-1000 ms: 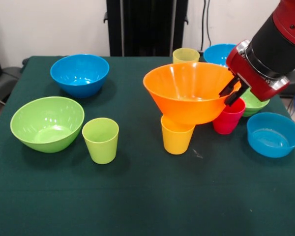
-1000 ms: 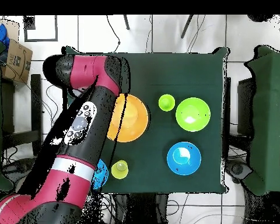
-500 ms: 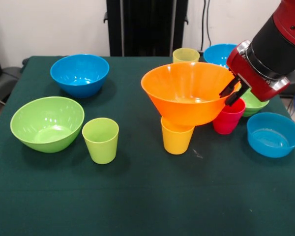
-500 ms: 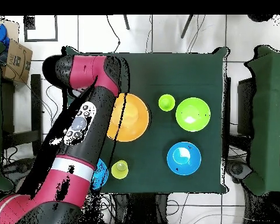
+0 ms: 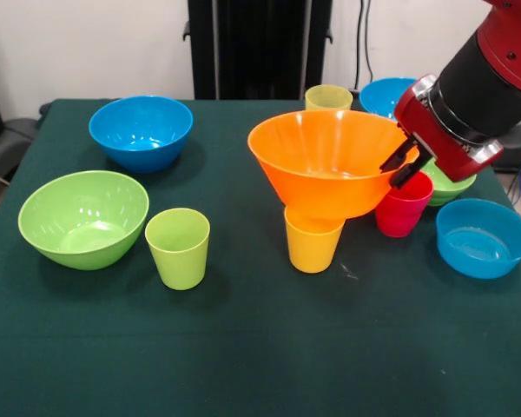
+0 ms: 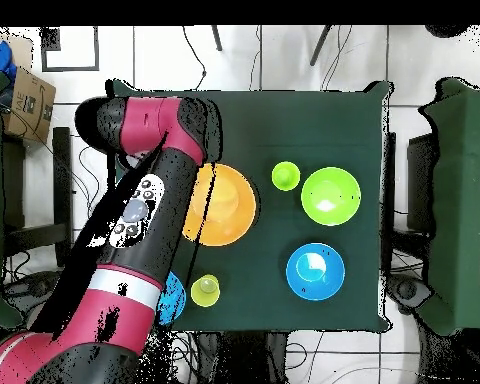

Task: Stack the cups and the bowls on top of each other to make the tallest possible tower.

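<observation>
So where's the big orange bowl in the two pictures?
Front view: the orange bowl is right of centre, above the yellow cup, with the gripper at its right rim.
Overhead view: the orange bowl is left of centre, partly under the arm.
Shared landmark: the large lime green bowl.

Dark green table [image 5: 260, 347] with a black stand [image 5: 259, 48] behind it, cardboard box [image 6: 26, 100] off on the tiled floor [image 6: 284, 55].
</observation>
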Tool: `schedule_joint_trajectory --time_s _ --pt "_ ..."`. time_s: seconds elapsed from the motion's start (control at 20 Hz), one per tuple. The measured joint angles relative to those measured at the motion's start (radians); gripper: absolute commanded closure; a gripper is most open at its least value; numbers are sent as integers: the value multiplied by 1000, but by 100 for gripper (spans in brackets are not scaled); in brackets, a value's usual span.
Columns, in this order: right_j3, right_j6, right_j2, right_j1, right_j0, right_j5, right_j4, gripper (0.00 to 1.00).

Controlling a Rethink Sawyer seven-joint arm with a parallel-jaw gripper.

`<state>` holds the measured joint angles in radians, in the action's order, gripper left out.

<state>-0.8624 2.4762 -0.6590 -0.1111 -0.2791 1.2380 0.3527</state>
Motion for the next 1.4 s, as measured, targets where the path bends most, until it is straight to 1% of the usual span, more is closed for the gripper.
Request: schedule_joint_trajectory --time_s 0.45,0.8,0.85,1.4 --pt "0 0 -3 2 0 0 -60 100" --pt "0 0 -3 2 0 -15 -78 100" --pt "0 0 -3 1 0 -25 -78 0" --pt "-2 0 -3 0 0 -30 -78 0"
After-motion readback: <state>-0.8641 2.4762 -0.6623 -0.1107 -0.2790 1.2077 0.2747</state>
